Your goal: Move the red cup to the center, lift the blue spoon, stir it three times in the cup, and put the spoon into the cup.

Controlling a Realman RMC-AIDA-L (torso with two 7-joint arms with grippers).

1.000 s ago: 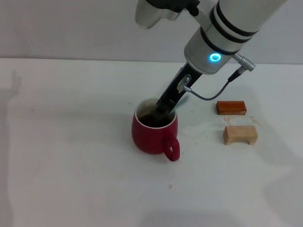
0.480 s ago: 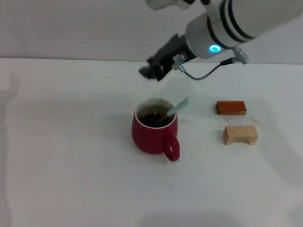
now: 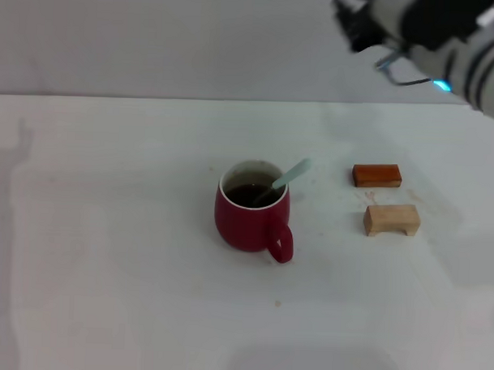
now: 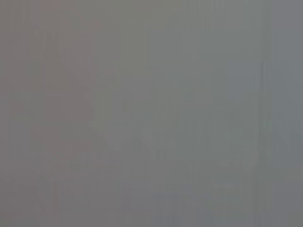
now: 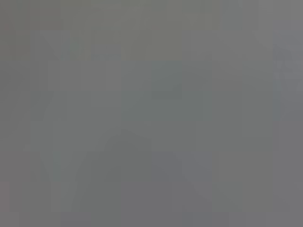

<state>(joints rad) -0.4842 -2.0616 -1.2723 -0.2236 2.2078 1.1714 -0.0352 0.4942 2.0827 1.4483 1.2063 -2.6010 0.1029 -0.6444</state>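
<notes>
The red cup [image 3: 246, 221] stands upright near the middle of the white table, its handle turned toward the front right and dark liquid inside. The blue spoon [image 3: 292, 174] rests in the cup with its bowl down in the liquid. Its pale blue handle leans out over the rim to the back right, and nothing holds it. My right gripper [image 3: 352, 22] is high at the back right, far from the cup and carrying nothing. The left arm is out of the head view. Both wrist views are plain grey and show no objects.
A small orange-red block [image 3: 376, 175] and a pale wooden block [image 3: 391, 219] lie to the right of the cup. The white table [image 3: 107, 229] runs back to a grey wall.
One second ago my right gripper was down at the cup's mouth. It has let go of the spoon, risen, and swung away to the upper right. The spoon stays leaning in the cup.
</notes>
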